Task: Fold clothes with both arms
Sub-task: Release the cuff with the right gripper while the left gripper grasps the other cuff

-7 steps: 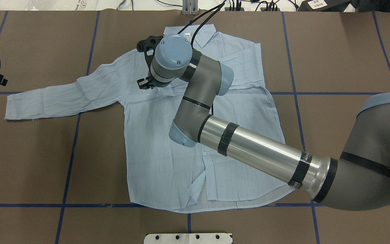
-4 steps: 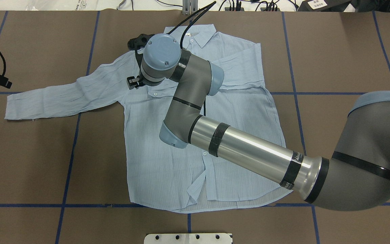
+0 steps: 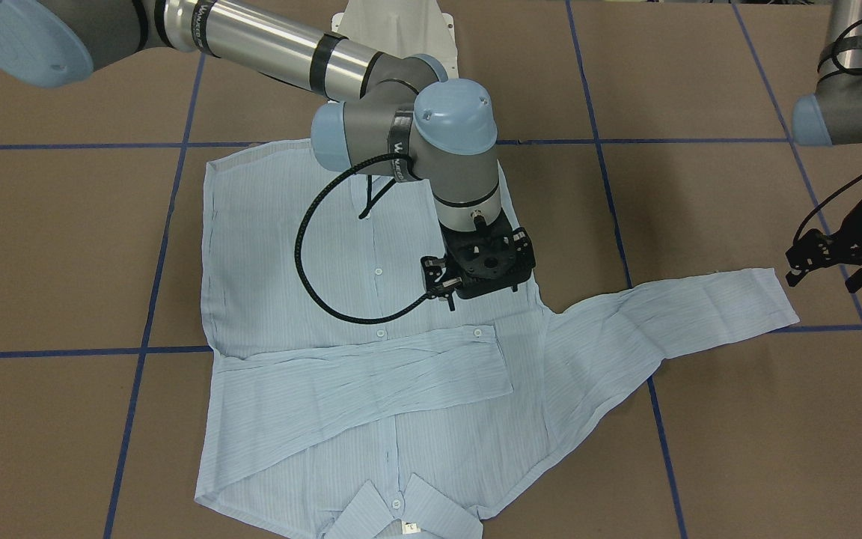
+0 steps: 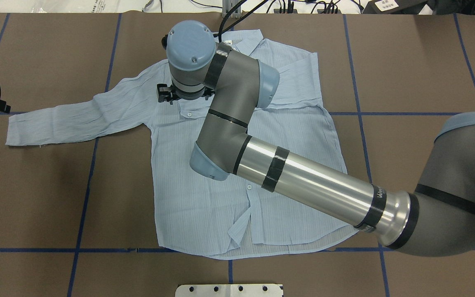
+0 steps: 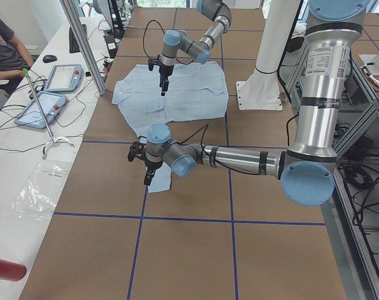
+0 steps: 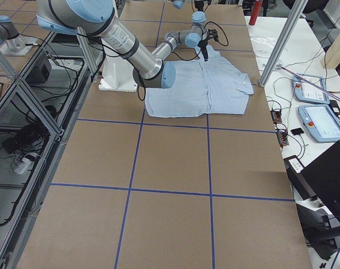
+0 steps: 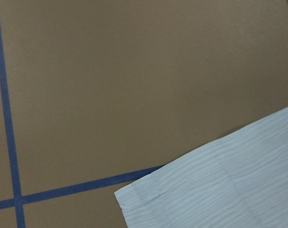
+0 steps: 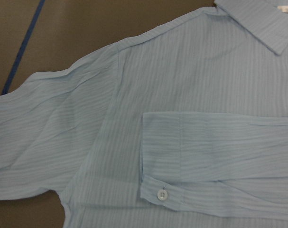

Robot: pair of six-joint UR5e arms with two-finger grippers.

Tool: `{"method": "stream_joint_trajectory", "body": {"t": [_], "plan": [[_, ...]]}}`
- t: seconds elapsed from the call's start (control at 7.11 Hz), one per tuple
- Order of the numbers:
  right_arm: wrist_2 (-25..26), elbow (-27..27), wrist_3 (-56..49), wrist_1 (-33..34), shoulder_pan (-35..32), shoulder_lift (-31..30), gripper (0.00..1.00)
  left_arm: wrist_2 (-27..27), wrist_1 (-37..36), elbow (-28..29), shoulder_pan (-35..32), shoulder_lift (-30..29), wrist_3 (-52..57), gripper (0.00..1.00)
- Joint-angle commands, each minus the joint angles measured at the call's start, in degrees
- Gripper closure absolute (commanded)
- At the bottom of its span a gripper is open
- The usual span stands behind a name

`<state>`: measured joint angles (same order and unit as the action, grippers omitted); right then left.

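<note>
Folding is part done: the shirt (image 4: 188,198) lies flat and face up on the table (image 4: 35,185), collar (image 3: 401,516) toward the far edge and hem toward the robot's edge; one sleeve (image 3: 364,374) is already laid across the chest; the other sleeve (image 4: 76,117) lies stretched out flat.

Governing relation: the outstretched sleeve's long axis runs from the shoulder toward the left end of the table, nearly parallel to the far edge; its cuff (image 3: 768,299) is the end nearest that left end.

Left pincer (image 3: 827,273): hangs above the table just beyond the cuff, apart from the cloth; its jaws appear spread and hold nothing; its wrist view shows only one cuff corner (image 7: 134,202) at the lower right of the frame, so the cuff lies off-centre from the pincer, toward the shirt body.

Right pincer (image 3: 480,278): points down over the chest, near the shoulder that carries the outstretched sleeve and close to the folded sleeve's cuff (image 8: 158,190); its jaws are spread; no cloth is seen in it.

Judgement: the left arm is far nearer the free cuff; a grasp there probably requires a short shift toward the shirt body and a descent, then a carry back along the sleeve axis across the chest.
</note>
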<state>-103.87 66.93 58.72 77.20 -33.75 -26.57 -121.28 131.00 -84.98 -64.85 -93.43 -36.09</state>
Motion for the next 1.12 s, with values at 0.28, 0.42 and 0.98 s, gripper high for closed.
{"method": "stream_joint_trajectory", "body": {"t": [0.28, 0.42, 0.98], "plan": [[-11.5, 23.9, -5.9, 10.8, -8.6, -19.8, 0.0, 7.7, 9.7, 3.2, 8.9, 2.3, -19.1, 0.08], [-11.6, 26.9, -7.5, 13.9, -9.3, -21.2, 0.0, 8.2, 10.2, 2.7, 9.1, 3.7, -19.4, 0.12], [-11.6, 27.3, -7.6, 14.2, -9.6, -21.5, 0.0, 8.3, 10.0, 2.1, 9.1, 4.9, -20.6, 0.37]]}}
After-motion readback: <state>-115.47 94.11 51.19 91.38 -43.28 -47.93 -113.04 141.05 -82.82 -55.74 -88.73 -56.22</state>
